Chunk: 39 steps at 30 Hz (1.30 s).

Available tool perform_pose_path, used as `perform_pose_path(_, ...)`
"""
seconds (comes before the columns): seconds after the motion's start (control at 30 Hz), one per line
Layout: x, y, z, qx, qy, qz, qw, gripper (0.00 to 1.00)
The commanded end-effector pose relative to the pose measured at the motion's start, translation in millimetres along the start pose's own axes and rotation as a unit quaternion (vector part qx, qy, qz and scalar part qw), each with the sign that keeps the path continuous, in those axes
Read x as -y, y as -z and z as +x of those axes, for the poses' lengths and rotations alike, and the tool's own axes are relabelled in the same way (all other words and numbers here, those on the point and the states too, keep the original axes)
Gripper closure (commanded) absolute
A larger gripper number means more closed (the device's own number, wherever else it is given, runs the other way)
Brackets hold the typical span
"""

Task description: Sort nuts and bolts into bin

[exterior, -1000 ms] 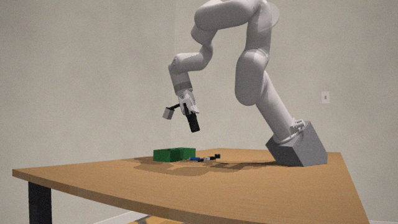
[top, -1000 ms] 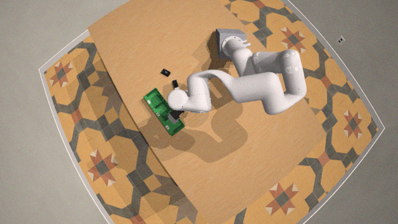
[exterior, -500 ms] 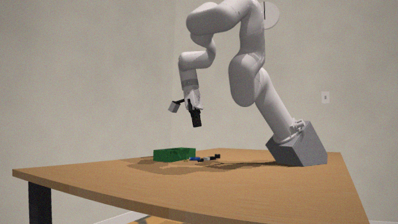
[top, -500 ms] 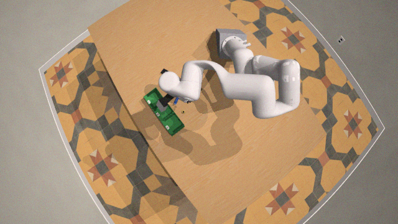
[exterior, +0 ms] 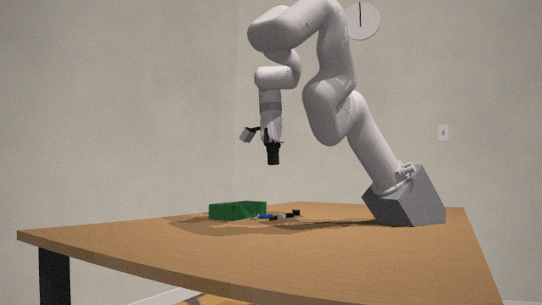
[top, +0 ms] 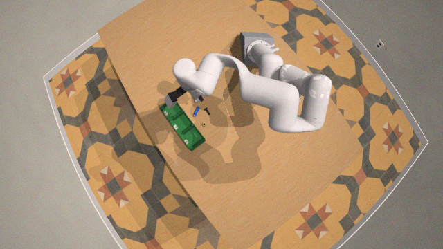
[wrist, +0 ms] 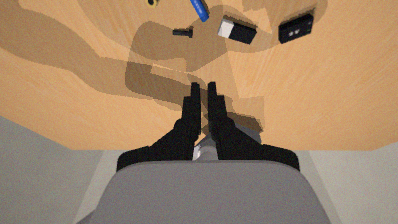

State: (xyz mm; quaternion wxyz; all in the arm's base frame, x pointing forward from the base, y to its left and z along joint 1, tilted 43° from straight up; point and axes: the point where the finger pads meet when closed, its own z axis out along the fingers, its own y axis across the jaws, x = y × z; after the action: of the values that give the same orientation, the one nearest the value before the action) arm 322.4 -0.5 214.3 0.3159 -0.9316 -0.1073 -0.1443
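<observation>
I work outward from the exterior camera. The surface [top: 294,166] [exterior: 254,250] [wrist: 345,100] comes first, wooden, its near edge across the view. On it stands the row of green bins [top: 191,150] [exterior: 222,212], three compartments joined end to end. Each carries a small white label; I cannot read the letters, so I cannot tell which is P, nor make out anything inside.

Task things: the nut [top: 203,124] [wrist: 152,2], yellowish with a dark centre, lies on the surface near the bins. The bolt [top: 207,111] [exterior: 273,218] [wrist: 183,33], black, lies on its side a little farther back. Both are outside the bins.

The blue cylinder [top: 196,111] [exterior: 265,216] [wrist: 200,9] lies between the bolt and the bins. Beyond is a black-and-white block [exterior: 281,216] [wrist: 237,31], then a black box [exterior: 296,212] [wrist: 296,28].

The tool [exterior: 273,163] [wrist: 203,93] hangs above the surface, pointing down, apart from everything. I record it as closed but for a narrow gap, nothing gripped.

To the right, the arm's grey base [top: 245,46] [exterior: 423,213] sits on the surface. Farthest back, a round clock [exterior: 368,23] is on the wall.

Ref = green bin row [top: 188,130] [exterior: 224,212], top view. Wrist camera [top: 170,101] [exterior: 247,135] has moved from over the row's lower end, past its middle, to its upper end. Gripper [exterior: 273,164] [wrist: 203,93] now points about straight down, was tilted in exterior. Blue cylinder [top: 196,111] [exterior: 265,216] [wrist: 200,10] and yellow nut [top: 203,124] [wrist: 152,2], right of the row, uncovered since the oldest frame; black bolt [top: 207,111] [exterior: 273,218] [wrist: 183,33] there now visible too. Black box [exterior: 296,212] [wrist: 296,28] above the row's upper end now hidden under the arm from the top.
</observation>
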Motion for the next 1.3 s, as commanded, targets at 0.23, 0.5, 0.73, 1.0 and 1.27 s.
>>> perform_pose_path(0.23, -40, 23, -2, -0.044, -0.018, -0.002, 0.999, 0.93)
perform_pose_path(0.5, -40, 23, -2, -0.044, -0.018, -0.002, 0.999, 0.93)
perform_pose_path(0.73, -49, -12, 33, -0.044, 0.028, -0.003, 0.999, 0.93)
perform_pose_path(1.0, -58, -46, 68, -0.044, 0.028, -0.003, 0.999, 0.93)
perform_pose_path(1.27, -70, -92, 115, -0.044, 0.028, -0.003, 0.999, 0.93)
